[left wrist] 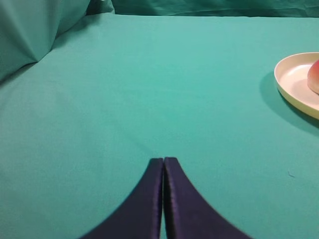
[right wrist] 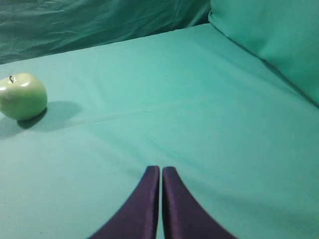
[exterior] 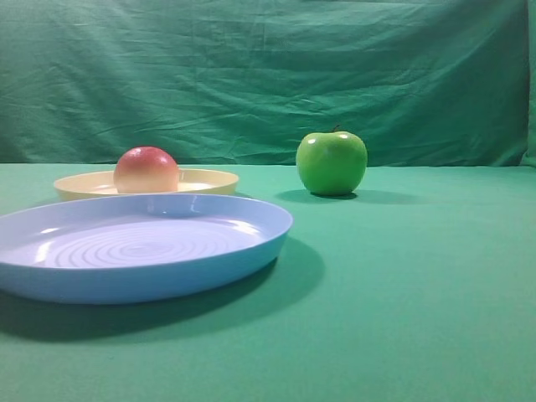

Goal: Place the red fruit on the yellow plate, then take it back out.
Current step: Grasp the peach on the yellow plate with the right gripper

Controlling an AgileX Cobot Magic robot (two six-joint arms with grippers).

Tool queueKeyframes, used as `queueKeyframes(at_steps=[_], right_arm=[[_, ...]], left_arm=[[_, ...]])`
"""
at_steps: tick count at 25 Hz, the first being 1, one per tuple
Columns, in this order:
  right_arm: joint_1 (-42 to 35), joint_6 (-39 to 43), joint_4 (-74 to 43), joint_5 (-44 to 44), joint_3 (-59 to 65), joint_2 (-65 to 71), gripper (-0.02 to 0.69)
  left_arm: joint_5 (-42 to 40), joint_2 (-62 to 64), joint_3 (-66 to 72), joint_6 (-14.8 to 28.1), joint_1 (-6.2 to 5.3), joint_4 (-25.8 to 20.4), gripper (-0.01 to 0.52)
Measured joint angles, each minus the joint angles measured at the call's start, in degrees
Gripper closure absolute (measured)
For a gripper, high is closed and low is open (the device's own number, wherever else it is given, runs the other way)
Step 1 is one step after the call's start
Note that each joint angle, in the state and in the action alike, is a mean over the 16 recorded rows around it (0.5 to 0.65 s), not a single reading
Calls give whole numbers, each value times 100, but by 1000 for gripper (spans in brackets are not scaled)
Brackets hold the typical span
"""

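The red fruit (exterior: 146, 169) rests on the yellow plate (exterior: 205, 180) at the back left of the green cloth. The left wrist view catches the same plate (left wrist: 294, 84) at its right edge, with a sliver of the fruit (left wrist: 315, 75) on it. My left gripper (left wrist: 163, 159) is shut with nothing between its dark fingers, well to the left of the plate. My right gripper (right wrist: 161, 168) is also shut and empty, over bare cloth. Neither gripper appears in the exterior high view.
A large light blue plate (exterior: 243, 251) with concentric rings lies in front of the yellow one. A glossy green apple (exterior: 332, 162) stands to the right; the right wrist view shows that apple (right wrist: 22, 96) far left. Green cloth backdrop behind.
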Motion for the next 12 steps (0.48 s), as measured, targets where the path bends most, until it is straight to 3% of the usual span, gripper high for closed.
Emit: queueKeyframes(at_steps=[12], right_arm=[[0,-262,35,-6,0,0,665]], left_arm=[[0,0,0,0,0,0,514]])
